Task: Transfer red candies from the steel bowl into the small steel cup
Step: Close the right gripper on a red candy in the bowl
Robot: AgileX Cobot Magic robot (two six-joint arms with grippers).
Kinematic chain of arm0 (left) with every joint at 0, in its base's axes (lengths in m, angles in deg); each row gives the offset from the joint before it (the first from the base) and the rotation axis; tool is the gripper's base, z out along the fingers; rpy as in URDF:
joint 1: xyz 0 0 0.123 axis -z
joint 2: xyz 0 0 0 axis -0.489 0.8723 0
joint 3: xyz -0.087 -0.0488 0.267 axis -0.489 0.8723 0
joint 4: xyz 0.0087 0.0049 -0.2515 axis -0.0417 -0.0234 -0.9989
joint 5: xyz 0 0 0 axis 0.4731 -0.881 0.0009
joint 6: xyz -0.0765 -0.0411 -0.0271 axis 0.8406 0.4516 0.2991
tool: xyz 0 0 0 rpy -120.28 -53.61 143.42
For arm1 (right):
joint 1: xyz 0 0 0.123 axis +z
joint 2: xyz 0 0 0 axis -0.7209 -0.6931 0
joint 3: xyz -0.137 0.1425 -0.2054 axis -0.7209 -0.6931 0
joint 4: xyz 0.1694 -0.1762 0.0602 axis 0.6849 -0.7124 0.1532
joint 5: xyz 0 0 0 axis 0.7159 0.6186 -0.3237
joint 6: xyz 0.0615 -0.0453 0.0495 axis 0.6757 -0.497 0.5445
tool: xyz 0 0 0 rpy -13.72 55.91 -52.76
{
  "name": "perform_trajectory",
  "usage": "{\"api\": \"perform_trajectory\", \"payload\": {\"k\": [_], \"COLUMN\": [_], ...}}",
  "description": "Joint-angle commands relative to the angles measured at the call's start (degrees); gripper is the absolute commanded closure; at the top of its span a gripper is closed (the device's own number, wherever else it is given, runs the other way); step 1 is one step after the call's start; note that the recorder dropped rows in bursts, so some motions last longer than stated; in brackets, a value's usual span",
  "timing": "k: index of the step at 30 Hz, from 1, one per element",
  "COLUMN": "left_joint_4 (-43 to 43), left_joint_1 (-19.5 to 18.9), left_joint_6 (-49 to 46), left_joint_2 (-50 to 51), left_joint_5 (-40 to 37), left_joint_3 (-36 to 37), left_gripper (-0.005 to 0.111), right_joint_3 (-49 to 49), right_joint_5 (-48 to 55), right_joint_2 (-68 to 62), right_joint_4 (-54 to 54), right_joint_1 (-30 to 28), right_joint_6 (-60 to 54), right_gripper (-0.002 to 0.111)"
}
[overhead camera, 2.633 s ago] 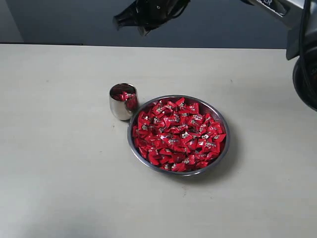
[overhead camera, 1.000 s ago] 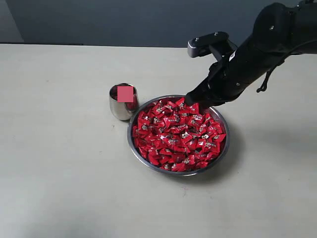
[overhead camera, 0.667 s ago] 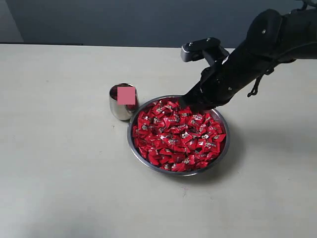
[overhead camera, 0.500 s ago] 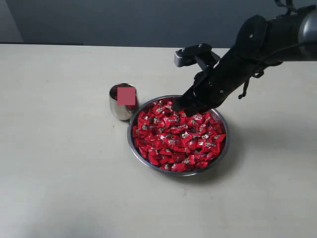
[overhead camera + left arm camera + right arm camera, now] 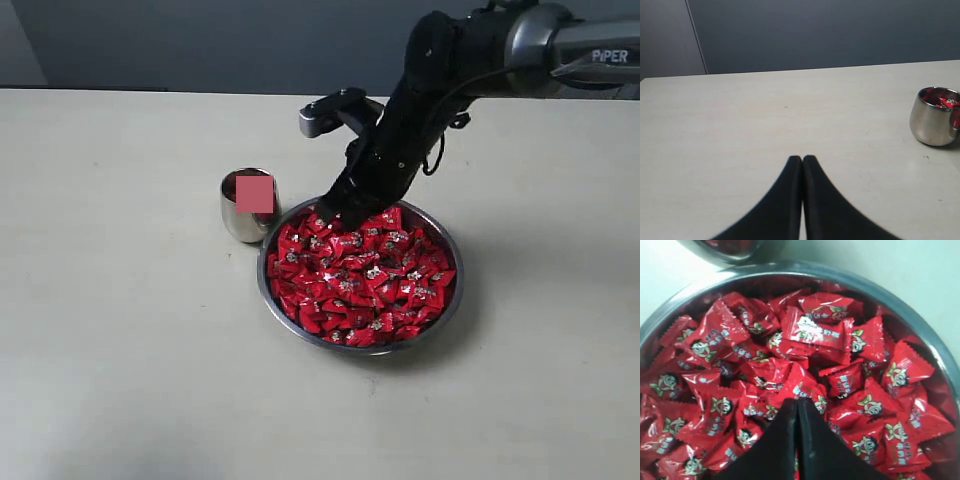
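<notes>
The right gripper (image 5: 336, 214) is being held low over the far edge of the steel bowl (image 5: 459, 292), on the side nearer the small steel cup (image 5: 243, 224), with its black arm (image 5: 440, 90) being reached in from the upper right of the exterior view. Its jaws are being kept pressed tightly together with no gap between them, and the tip is being poised just above the red candies (image 5: 365, 275). In the right wrist view the right gripper (image 5: 796, 404) is being framed against the heap of red candies (image 5: 815, 335), and nothing is being seen pinched between the jaws. The steel bowl (image 5: 850, 276) is being shown filled nearly to its rim, the shiny wrappers being packed edge to edge. The cup is being seen standing upright on the pale table (image 5: 120, 350), just beside the bowl's far left rim; whether the two are touching cannot be told. In the left wrist view a few red candies (image 5: 945, 102) are being shown lying inside the small steel cup (image 5: 932, 125). The left gripper (image 5: 802, 159) is being held over the bare table (image 5: 740, 125), well apart from the cup, its jaws likewise being pressed together with nothing between them
</notes>
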Motion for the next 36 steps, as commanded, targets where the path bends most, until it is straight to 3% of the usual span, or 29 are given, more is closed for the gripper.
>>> {"api": "perform_trajectory", "payload": {"k": [1,8,15,17,36], "left_joint_4": [0.0,0.0,0.0,0.0,0.0], "left_joint_1": [0.4,0.4,0.4,0.4,0.4], "left_joint_6": [0.1,0.1,0.1,0.1,0.1], "left_joint_2": [-0.3,-0.3,-0.3,-0.3,-0.3], "left_joint_5": [0.1,0.1,0.1,0.1,0.1], "left_joint_3": [0.2,0.2,0.2,0.2,0.2], "left_gripper": [0.106,0.106,0.106,0.106,0.106], "right_joint_3": [4.1,4.9,4.9,4.9,5.0], "right_joint_5": [2.7,2.4,3.1,3.0,1.3], "right_joint_2": [-0.6,-1.2,-2.7,-3.3,-6.3], "right_joint_4": [-6.5,-6.6,-7.3,-7.4,-9.5], "right_joint_1": [1.8,3.1,3.1,3.1,3.1], "right_joint_6": [-0.3,2.4,6.7,7.8,14.3], "right_gripper": [0.109,0.108,0.070,0.064,0.065]}}
